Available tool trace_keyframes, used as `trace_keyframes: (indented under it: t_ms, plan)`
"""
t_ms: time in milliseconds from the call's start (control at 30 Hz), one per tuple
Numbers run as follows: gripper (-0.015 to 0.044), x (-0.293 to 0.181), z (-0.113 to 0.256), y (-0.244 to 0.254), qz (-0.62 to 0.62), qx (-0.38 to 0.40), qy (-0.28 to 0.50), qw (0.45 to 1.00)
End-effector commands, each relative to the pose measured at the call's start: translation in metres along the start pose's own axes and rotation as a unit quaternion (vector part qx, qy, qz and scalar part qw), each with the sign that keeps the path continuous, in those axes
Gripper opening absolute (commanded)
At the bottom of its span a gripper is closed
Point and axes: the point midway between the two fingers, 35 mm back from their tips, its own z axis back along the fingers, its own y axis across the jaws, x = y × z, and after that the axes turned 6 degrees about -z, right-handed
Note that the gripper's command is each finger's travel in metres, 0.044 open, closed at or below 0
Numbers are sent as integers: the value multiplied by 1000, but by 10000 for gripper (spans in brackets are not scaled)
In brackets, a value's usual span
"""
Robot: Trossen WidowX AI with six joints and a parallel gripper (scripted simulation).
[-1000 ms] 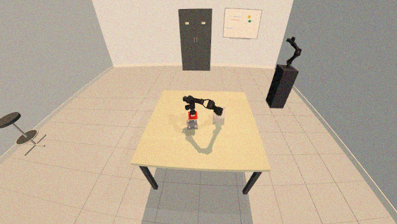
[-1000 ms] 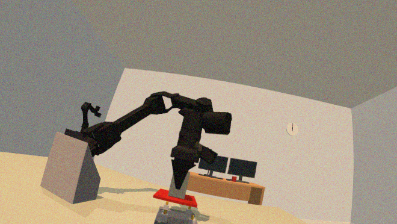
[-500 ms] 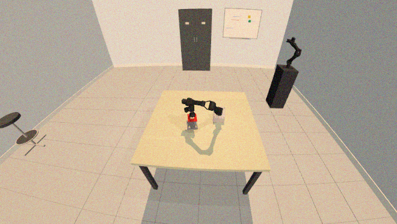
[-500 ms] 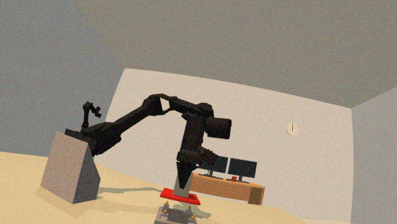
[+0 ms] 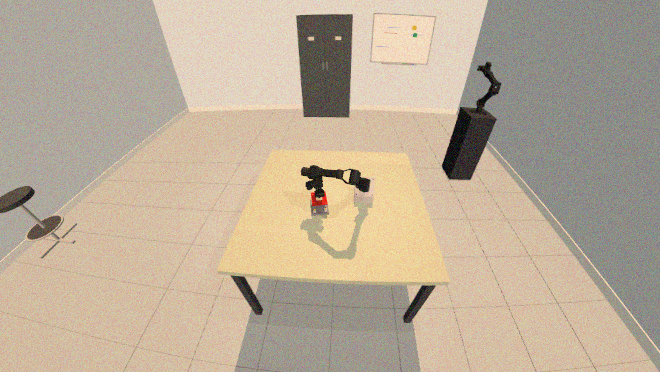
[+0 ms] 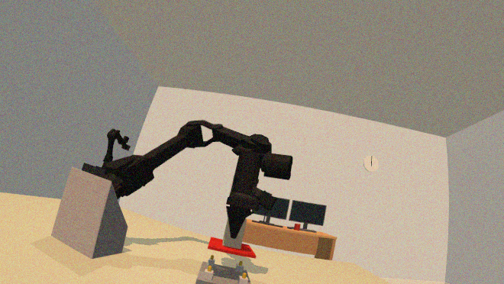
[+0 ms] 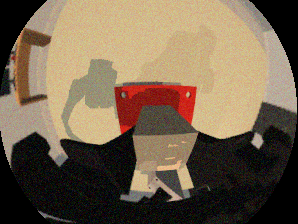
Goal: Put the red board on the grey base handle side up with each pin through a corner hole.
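My gripper points down, shut on the grey square handle of the red board. The board hangs handle side up, its two far corner holes visible in the wrist view. The grey base stands on the table under the board. In the exterior view a gap shows between the board and the gold pins, and all four pins are free. In the wrist view the board hides nearly all of the base, so hole-to-pin alignment cannot be told.
The arm's pale mounting block stands on the table to the right of the base in the top view. Shadows of the arm fall on the table. A desk with two monitors, a stool and a second arm on a pedestal stand away from the table.
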Motion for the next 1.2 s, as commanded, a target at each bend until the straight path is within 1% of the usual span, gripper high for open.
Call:
trace_keyframes:
  t_ms: [0,300,1167]
  plan:
    - [0,0,0,-2,-2,0,1,1000]
    - [0,0,-3,0,-2,0,0,1000]
    - [0,0,-30,5,-4,1,0,1000]
